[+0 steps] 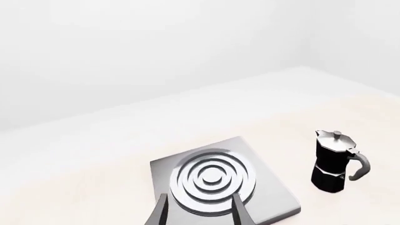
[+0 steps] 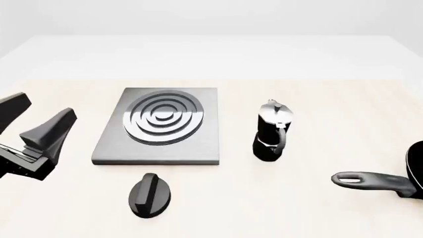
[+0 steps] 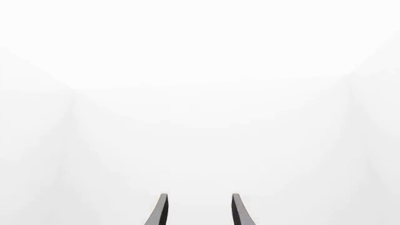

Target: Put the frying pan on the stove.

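The pan [image 2: 415, 171] lies at the desk's right edge, its handle [image 2: 373, 181] pointing left, long axis across. Stove [image 2: 162, 126] bare. Both jaws spread, holding nothing.

- We find no readable text, label, brand, no. or sign in any view.
- Stove [image 2: 158, 126]: only plain concentric rings on the grey slab, no markings.
- Moka pot [image 2: 270, 133]: black and silver body, no logo or lettering visible.
- Knob [image 2: 149, 195]: plain black, no scale or digits.
- Frying pan [image 2: 377, 181]: handle w/ hole at its end, no stamp we can read.
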Robot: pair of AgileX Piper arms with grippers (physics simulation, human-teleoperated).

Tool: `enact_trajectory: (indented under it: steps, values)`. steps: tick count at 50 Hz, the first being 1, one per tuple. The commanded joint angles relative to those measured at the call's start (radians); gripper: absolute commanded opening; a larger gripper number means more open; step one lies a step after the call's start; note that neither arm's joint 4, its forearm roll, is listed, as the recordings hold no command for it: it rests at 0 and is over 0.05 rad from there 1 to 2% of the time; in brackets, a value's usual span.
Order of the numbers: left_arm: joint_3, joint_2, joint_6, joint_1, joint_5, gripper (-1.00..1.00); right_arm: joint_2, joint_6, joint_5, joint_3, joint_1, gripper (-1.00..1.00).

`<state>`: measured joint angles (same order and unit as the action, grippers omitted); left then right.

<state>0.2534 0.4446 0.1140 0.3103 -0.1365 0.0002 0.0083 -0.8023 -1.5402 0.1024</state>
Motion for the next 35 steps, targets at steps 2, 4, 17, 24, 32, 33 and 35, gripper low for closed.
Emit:
enact_trajectory:
  steps: [2, 4, 17, 24, 32, 33, 35]
  values:
    - [0.051, 0.118, 0.011, 0.078, -0.053, 1.00, 0.000, -0.021, -0.065, -0.128, 0.016, 1.00]
    - [0.057, 0.149, 0.007, 0.091, -0.070, 1.00, 0.000, -0.020, -0.078, -0.150, 0.018, 1.00]
    - [0.122, 0.223, 0.014, 0.155, -0.083, 1.00, 0.000, -0.026, -0.126, -0.252, 0.028, 1.00]
    - [0.143, 0.272, 0.014, 0.195, -0.094, 1.00, 0.000, -0.025, -0.136, -0.275, 0.026, 1.00]
    - [0.174, 0.335, 0.022, 0.239, -0.114, 1.00, 0.000, -0.017, -0.142, -0.298, 0.019, 1.00]
    - [0.177, 0.340, 0.021, 0.241, -0.115, 1.00, 0.000, -0.013, -0.141, -0.297, 0.017, 1.00]
    - [0.190, 0.354, 0.017, 0.252, -0.115, 1.00, 0.000, -0.010, -0.144, -0.303, 0.013, 1.00]
